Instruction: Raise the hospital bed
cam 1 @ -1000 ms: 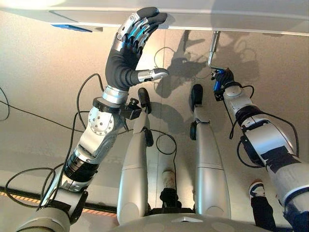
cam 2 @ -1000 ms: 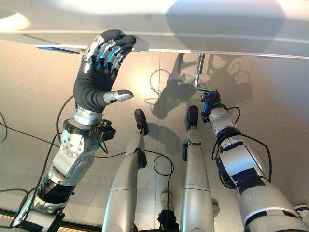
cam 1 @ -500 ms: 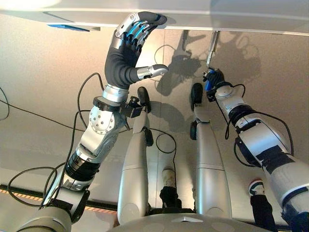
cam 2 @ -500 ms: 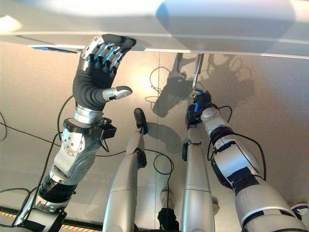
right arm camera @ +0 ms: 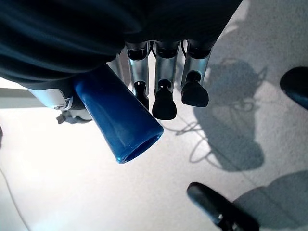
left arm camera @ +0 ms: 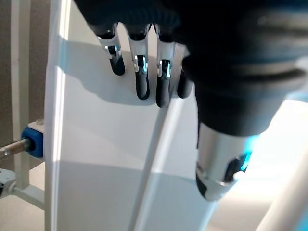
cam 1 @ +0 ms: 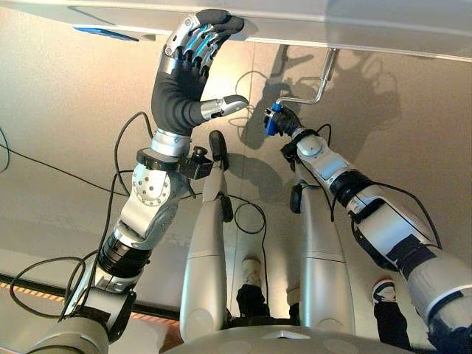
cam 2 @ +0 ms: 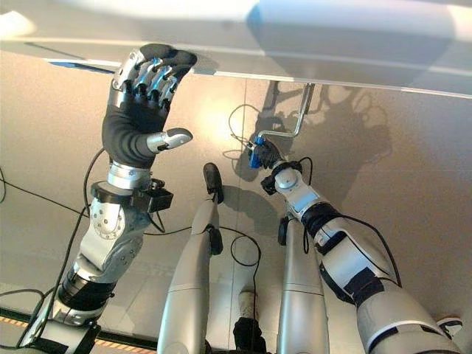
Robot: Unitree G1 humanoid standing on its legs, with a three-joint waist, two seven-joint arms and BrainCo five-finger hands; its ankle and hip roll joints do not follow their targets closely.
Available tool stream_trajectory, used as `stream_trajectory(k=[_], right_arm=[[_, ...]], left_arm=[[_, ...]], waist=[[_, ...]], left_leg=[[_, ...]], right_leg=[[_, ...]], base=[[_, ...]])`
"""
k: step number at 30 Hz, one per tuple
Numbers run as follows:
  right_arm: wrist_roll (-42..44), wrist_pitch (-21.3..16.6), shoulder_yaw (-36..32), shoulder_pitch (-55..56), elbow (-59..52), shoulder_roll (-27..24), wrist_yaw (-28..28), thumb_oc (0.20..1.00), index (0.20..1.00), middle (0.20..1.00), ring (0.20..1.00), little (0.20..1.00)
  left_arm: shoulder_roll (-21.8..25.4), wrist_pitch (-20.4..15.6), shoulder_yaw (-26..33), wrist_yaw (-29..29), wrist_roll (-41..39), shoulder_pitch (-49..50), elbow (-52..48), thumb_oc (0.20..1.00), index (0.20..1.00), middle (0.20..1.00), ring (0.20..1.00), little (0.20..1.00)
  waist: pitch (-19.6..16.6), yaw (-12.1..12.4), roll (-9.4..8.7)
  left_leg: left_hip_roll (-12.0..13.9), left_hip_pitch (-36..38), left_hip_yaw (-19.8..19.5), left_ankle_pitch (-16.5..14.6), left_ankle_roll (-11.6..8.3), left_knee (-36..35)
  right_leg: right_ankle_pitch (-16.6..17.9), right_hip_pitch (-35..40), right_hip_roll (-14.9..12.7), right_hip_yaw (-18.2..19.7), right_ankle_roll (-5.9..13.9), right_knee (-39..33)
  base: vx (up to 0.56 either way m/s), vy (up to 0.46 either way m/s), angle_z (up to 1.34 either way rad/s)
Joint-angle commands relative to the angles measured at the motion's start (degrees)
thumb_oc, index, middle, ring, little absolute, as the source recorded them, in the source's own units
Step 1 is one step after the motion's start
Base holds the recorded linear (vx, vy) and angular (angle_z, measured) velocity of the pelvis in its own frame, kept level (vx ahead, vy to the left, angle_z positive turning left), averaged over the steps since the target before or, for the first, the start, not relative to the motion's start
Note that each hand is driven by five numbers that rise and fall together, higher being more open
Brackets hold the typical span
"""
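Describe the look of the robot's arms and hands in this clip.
Both arms are silver-grey with black bands. The left hand and right hand wear dark ribbed covers; their silver fingers end in dark tips and show blue glints.

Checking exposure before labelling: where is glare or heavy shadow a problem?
Right wrist view: floor behind the blue handle is washed out white. Left wrist view: bright glare beside the left hand. Right eye view: the right hand and crank cast dark shadows on the floor.
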Motion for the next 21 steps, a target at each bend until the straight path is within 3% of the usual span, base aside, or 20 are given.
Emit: stream_trajectory(k=[1,2,3,5,10,13,16,21], right_arm=[[2.92,-10.09,6.38,-1.71,-17.28,14.74,7.69,0.2,0.2,0.2,0.2,0.2],[5.71,-11.65,4.93,-0.84,-23.31,10.97,7.47,0.2,0.2,0.2,0.2,0.2],[5.71,-11.65,4.93,-0.83,-23.32,10.96,7.47,0.2,0.2,0.2,0.2,0.2],[10.41,-14.85,0.47,2.21,-34.02,3.3,6.96,0.2,0.2,0.2,0.2,0.2],[14.92,-19.65,-10.22,12.78,-49.27,-6.06,6.0,0.2,0.2,0.2,0.2,0.2],[17.79,-20.56,-14.37,17.28,-52.59,-7.47,6.89,0.2,0.2,0.2,0.2,0.2],[18.87,-23.4,-24.37,24.72,-57.83,-8.71,5.75,0.2,0.2,0.2,0.2,0.2],[17.33,-25.85,-34.06,29.39,-60.67,-9.53,2.75,0.2,0.2,0.2,0.2,0.2]], left_arm=[[4.15,-5.3,-0.63,-0.43,-0.52,0.51,-5.51,1.0,1.0,1.0,1.0,1.0],[5.15,-5.49,-0.37,-0.66,-0.03,1.05,-5.88,1.0,1.0,1.0,1.0,1.0],[5.15,-5.49,-0.38,-0.66,-0.03,1.05,-5.87,1.0,1.0,1.0,1.0,1.0],[6.95,-5.92,0.48,-0.5,1.1,2.14,-5.8,1.0,1.0,1.0,1.0,1.0],[9.05,-6.54,2.74,-0.14,2.97,4.72,-5.98,1.0,1.0,1.0,1.0,1.0],[9.58,-6.6,3.49,-0.66,3.17,5.99,-6.13,1.0,1.0,1.0,1.0,1.0],[10.52,-6.56,6.32,-1.95,3.63,9.09,-6.49,1.0,1.0,1.0,1.0,1.0],[10.33,-6.72,9.5,-3.81,3.1,11.23,-6.88,1.0,1.0,1.0,1.0,1.0]], waist=[[0.1,1.55,0.8],[0.1,1.12,0.46],[0.1,1.13,0.47],[0.1,0.11,-0.11],[0.1,-1.85,-1.0],[0.1,-2.28,-1.33],[0.1,-3.31,-1.46],[0.1,-4.25,-1.54]], left_leg=[[-4.78,-0.14,0.19,-7.94,3.03,6.69],[-4.72,-0.07,0.4,-8.09,3.06,6.9],[-4.72,-0.07,0.4,-8.09,3.06,6.9],[-4.64,-0.08,0.54,-8.16,3.06,7.1],[-4.47,0.34,0.99,-8.54,3.07,7.37],[-4.39,0.7,1.16,-8.67,3.13,7.32],[-4.34,1.5,1.45,-8.98,3.13,7.08],[-4.36,2.6,1.85,-9.24,3.24,6.33]], right_leg=[[5.7,4.23,-1.07,-0.67,5.71,-10.4],[5.63,4.3,-1.06,-0.6,5.72,-10.32],[5.63,4.3,-1.05,-0.6,5.72,-10.32],[5.56,4.3,-1.03,-0.45,5.79,-10.15],[5.32,4.63,-0.88,0.01,5.96,-10.08],[5.3,4.98,-0.88,-0.01,6.02,-10.16],[5.0,5.41,-0.63,0.43,6.16,-9.97],[4.73,5.82,-0.12,1.03,6.33,-10.23]], base=[[0.0,0.0,0.0],[0.0,0.0,0.0],[0.0,0.0,0.0],[0.01,0.001,0.02],[0.01,-0.008,0.04],[0.0,-0.002,0.01],[0.01,0.005,0.04],[0.01,0.001,0.01]])
